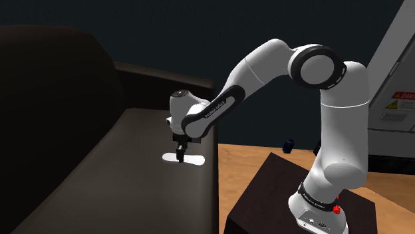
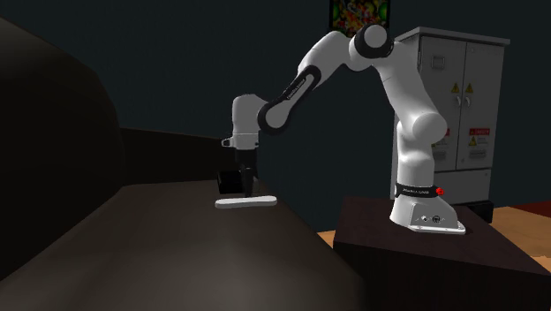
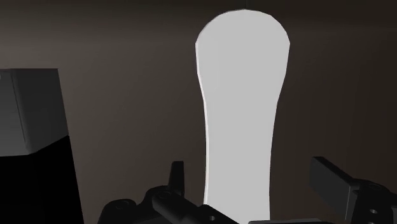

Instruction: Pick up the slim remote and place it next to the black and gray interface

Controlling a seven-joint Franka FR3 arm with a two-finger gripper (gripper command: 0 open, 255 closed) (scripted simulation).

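Slim remote (image 1: 194,160), plain white, lying flat on the dark sofa seat (image 1: 120,173) near its front edge, close beside a black and grey box (image 3: 28,111). Gripper (image 1: 181,153) low over it, fingers (image 3: 334,188) spread apart, one on each side of the remote, touching neither edge. Dark wall behind; wooden floor (image 1: 246,154) beside the sofa; grey cabinet (image 2: 468,88) with warning labels behind the dark stand (image 2: 397,265). Counted: one remote, one box, one cabinet, one colourful picture (image 2: 359,12) on the wall.
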